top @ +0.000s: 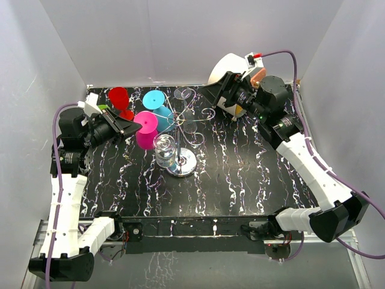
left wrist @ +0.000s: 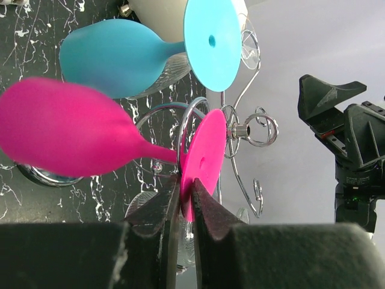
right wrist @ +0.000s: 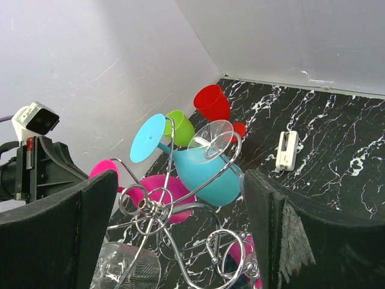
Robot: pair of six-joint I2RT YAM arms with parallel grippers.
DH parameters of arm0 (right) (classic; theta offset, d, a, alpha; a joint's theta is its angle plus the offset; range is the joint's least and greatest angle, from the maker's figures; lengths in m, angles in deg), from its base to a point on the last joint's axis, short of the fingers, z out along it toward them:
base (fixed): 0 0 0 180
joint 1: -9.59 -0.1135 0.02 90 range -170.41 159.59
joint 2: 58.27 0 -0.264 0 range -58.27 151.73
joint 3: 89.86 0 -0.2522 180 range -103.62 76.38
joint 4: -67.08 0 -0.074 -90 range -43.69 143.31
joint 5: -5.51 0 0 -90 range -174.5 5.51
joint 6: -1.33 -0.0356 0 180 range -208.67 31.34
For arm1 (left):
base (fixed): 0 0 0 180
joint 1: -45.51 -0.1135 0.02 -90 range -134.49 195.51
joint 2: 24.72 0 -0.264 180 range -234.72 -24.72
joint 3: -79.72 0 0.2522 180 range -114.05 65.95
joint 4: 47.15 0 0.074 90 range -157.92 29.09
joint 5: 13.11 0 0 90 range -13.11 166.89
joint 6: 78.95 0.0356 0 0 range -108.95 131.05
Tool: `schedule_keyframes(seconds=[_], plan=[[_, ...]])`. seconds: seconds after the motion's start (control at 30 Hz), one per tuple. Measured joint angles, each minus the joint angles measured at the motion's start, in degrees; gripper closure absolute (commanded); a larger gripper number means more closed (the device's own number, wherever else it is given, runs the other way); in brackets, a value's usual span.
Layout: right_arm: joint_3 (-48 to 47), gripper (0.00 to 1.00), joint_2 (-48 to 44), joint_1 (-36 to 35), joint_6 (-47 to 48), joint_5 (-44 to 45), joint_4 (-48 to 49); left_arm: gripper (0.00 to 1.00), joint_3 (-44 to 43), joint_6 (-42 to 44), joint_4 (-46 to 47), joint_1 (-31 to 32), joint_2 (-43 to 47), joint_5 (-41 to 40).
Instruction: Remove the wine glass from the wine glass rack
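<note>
The silver wire wine glass rack (top: 183,126) stands mid-table on a round shiny base (top: 183,162). A pink wine glass (top: 146,129), a blue one (top: 157,105) and clear ones (top: 165,149) hang from its arms. My left gripper (left wrist: 185,192) is shut on the edge of the pink glass's foot disc (left wrist: 204,159), which sits in a curled rack arm (left wrist: 246,129); its bowl (left wrist: 66,129) hangs down. My right gripper (right wrist: 180,241) is open and empty, just above and behind the rack hub (right wrist: 147,208), touching nothing.
A red glass (top: 120,99) and a green one (right wrist: 180,126) are at the back left. A white drum with an orange face (top: 231,66) stands at the back right. A small white clip (right wrist: 287,150) lies on the black marbled table. Grey walls surround the table.
</note>
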Motion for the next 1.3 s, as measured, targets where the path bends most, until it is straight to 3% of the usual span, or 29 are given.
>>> schedule_keyframes(seconds=[0.3, 0.8, 1.3], plan=[[1.0, 0.16, -0.7, 0.0, 0.0, 0.0, 0.4, 1.0, 0.0, -3.6, 0.2, 0.0, 0.2, -0.5], [1.9, 0.15, -1.4, 0.0, 0.0, 0.2, 0.9, 1.0, -0.9, -10.0, 5.6, 0.0, 0.7, -0.4], [2.6, 0.15, -2.0, 0.0, 0.0, 0.3, 1.3, 1.0, -2.6, -10.6, 4.0, 0.0, 0.1, -5.1]])
